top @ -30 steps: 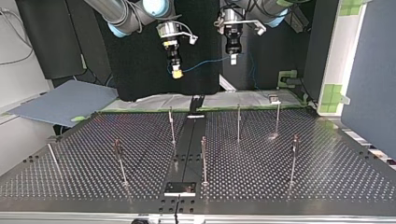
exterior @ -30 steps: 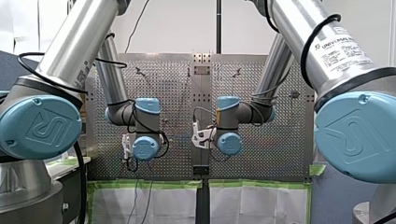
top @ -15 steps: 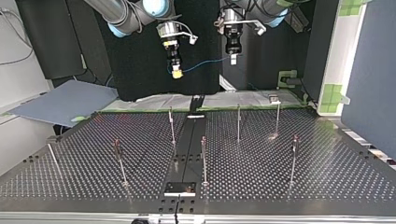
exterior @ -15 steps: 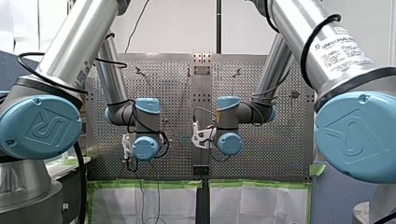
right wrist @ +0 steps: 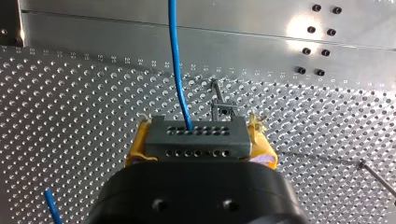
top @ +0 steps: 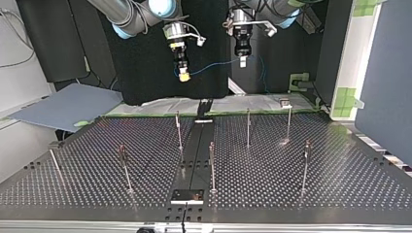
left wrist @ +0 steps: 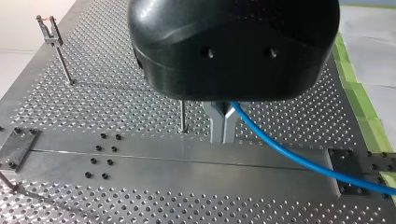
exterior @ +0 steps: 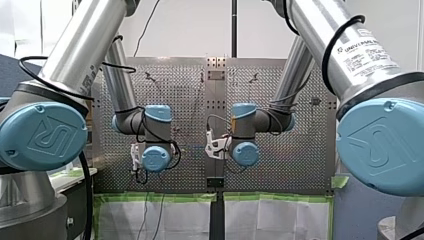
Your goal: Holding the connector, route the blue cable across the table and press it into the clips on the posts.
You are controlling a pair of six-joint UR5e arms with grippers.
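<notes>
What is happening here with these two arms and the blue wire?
Both arms hang above the perforated table with a blue cable stretched between them. My right gripper, with yellow pads, is shut on the grey connector at the cable's end. My left gripper is shut on the cable further along. The thin posts stand on the table below, and the cable is not yet in any clip.

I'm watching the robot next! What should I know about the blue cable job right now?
Right gripper: fingers shut on the connector.
Left gripper: fingers shut on the blue cable, further along.
Both hang above the table, with the cable strung through the air between them.
Done: the pick-up. Left: all the routing; no post holds the cable yet.
</notes>
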